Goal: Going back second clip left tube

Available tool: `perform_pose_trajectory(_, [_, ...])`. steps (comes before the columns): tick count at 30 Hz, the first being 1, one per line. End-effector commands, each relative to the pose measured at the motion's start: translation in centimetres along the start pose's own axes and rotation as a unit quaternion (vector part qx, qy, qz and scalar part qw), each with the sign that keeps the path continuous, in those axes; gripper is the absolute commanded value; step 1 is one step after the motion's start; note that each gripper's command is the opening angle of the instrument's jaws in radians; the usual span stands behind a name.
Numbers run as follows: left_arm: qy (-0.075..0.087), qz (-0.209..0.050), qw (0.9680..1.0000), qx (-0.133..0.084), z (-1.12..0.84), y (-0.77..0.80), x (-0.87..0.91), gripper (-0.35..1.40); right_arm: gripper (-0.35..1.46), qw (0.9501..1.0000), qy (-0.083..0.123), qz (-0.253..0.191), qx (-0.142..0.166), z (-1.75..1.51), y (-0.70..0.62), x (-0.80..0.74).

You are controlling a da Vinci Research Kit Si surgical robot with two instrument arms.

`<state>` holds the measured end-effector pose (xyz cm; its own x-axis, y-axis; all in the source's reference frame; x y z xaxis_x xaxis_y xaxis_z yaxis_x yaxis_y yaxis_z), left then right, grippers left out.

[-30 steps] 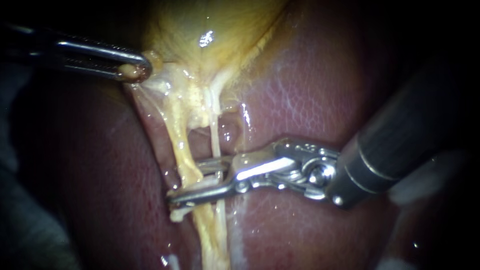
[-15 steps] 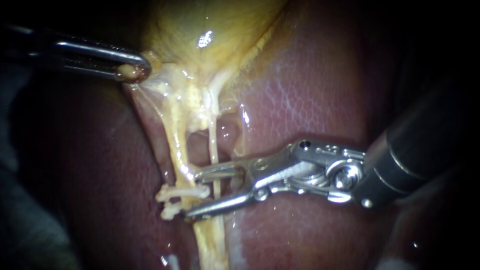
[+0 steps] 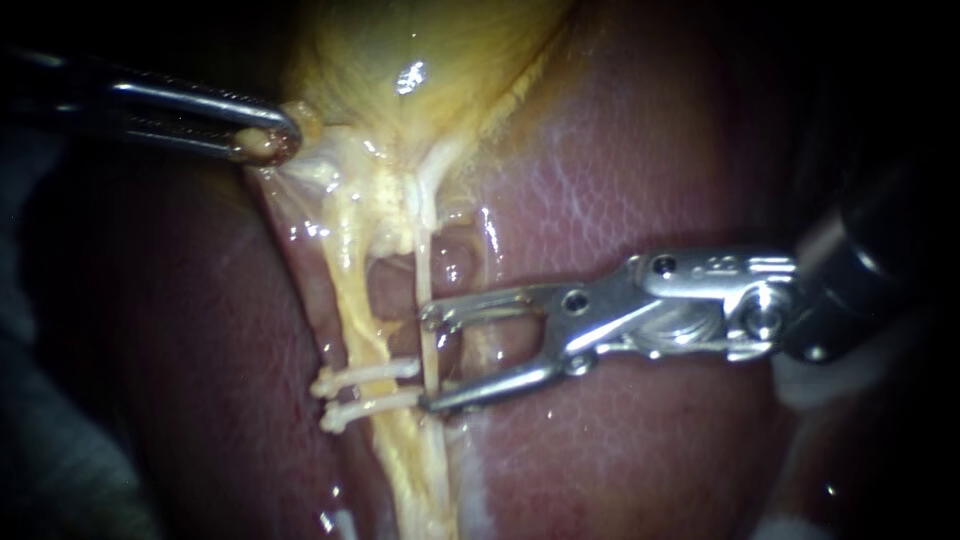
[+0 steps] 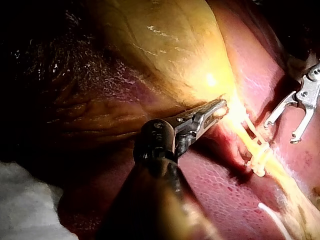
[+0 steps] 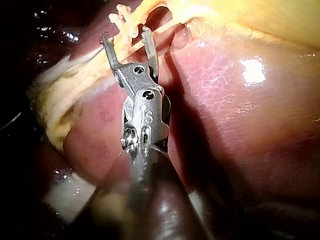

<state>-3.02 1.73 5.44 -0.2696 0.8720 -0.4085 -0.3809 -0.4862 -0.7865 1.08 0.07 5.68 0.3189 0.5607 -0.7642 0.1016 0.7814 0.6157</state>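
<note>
Left tube [image 3: 352,300] is carrying two white clips [image 3: 375,372], set close together. Right instrument [image 3: 432,360] is standing just beside them, jaws wide and empty, tips at the right tube [image 3: 428,285]. Left instrument [image 3: 265,142] is gripping the gallbladder [image 3: 420,60]. Judged step: withdrawal; next calls for backing out without snagging.

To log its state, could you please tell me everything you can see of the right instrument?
The right instrument is shiny silver metal: two slim jaws on a pivot, a jointed wrist, a dark shaft entering from the right. Its jaws stand open and empty, nearly level above the liver, tips just right of the two white clips on the left tube. Whether a tip touches the thin strand there is unclear.
</note>
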Motion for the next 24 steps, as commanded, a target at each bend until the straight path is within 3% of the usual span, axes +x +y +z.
perform_pose_trajectory(1, [0.0,0.0,1.0,0.0,0.0,0.0,0.0,-0.35,0.5,1.0,-0.002,-0.008,-0.003,-0.08,-0.01,0.04])
perform_pose_trajectory(6, [0.0,0.0,1.0,0.0,0.0,0.0,0.0,-0.35,0.5,0.9986,-0.002,-0.051,-0.014,-0.41,-0.04,0.17])
perform_pose_trajectory(11, [0.0,0.0,1.0,0.0,0.0,0.0,0.0,-0.35,0.5,0.9961,-0.021,-0.081,-0.028,-0.68,-0.11,0.25])
perform_pose_trajectory(24, [0.001,0.001,1.0,0.002,0.05,0.0,-0.03,-0.35,0.5,0.9936,-0.027,-0.1,-0.045,-0.9,-0.24,0.3])
